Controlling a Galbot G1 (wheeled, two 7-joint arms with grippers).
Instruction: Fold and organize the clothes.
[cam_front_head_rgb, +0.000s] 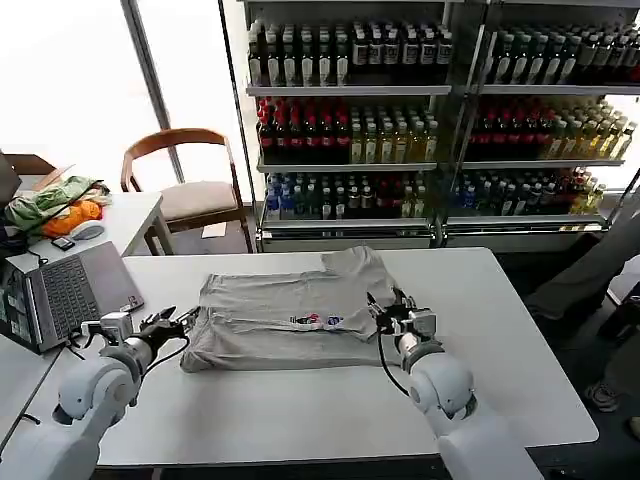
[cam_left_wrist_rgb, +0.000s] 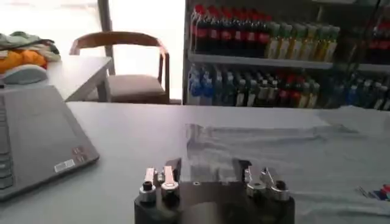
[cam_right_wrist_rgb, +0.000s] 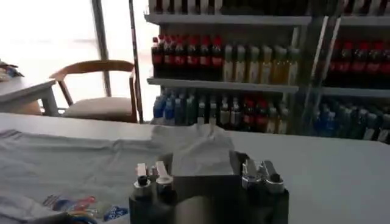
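Lying partly folded on the white surface (cam_front_head_rgb: 300, 400), the grey shirt (cam_front_head_rgb: 290, 320) is sitting between the left tool (cam_front_head_rgb: 180, 322) and right tool (cam_front_head_rgb: 392, 312), both spread and flanking its ends, seemingly lining up a two-sided fold.

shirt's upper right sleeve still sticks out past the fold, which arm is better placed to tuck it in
Right, probably. The right claw sits at the grey shirt's right edge, just below the protruding sleeve. The left claw is at the shirt's opposite, left edge and would have to cross the whole garment.
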